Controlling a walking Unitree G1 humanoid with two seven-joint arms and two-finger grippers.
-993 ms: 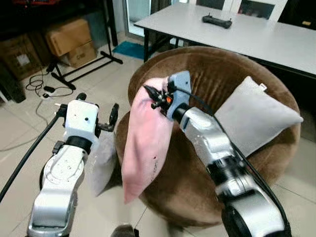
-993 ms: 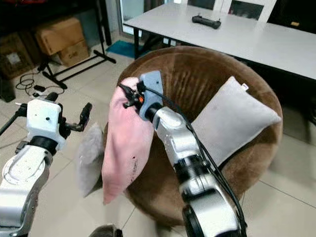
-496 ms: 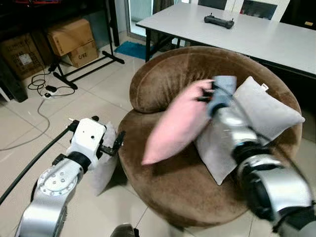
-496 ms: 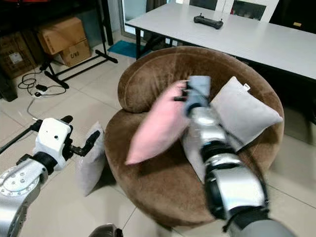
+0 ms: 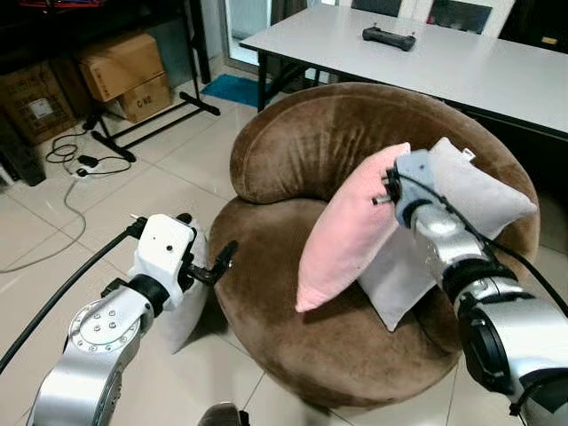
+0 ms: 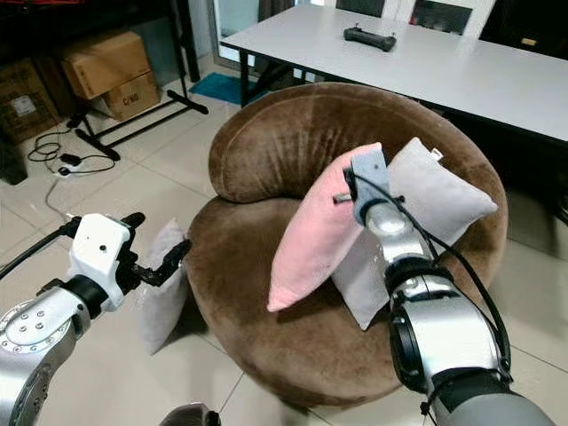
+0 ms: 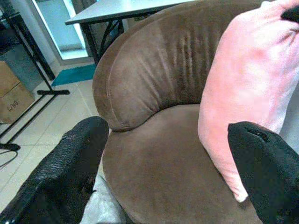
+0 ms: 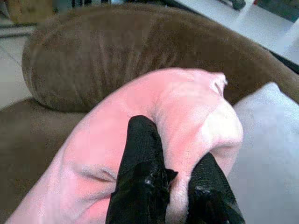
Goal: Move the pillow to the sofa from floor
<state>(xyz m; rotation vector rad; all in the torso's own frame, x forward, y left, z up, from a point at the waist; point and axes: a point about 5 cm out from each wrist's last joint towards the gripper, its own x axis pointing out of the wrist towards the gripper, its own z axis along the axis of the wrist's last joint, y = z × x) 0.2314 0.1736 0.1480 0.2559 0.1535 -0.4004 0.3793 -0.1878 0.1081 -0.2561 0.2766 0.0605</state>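
Observation:
The pink pillow leans tilted over the seat of the round brown sofa, against a grey pillow that stands there. My right gripper is shut on the pink pillow's top corner. In the right wrist view its black fingers pinch a fold of pink fabric. A second grey pillow stands on the floor against the sofa's left side. My left gripper hangs open just above it, with fingers spread wide and nothing between them.
Behind the sofa stands a white table with a black controller on it. Cardboard boxes, a black stand's legs and cables lie on the tiled floor at the left.
My right arm has swung the pink pillow from the sofa's left rim across to the seat, where it now leans on the grey pillow. The left arm has dropped a little.

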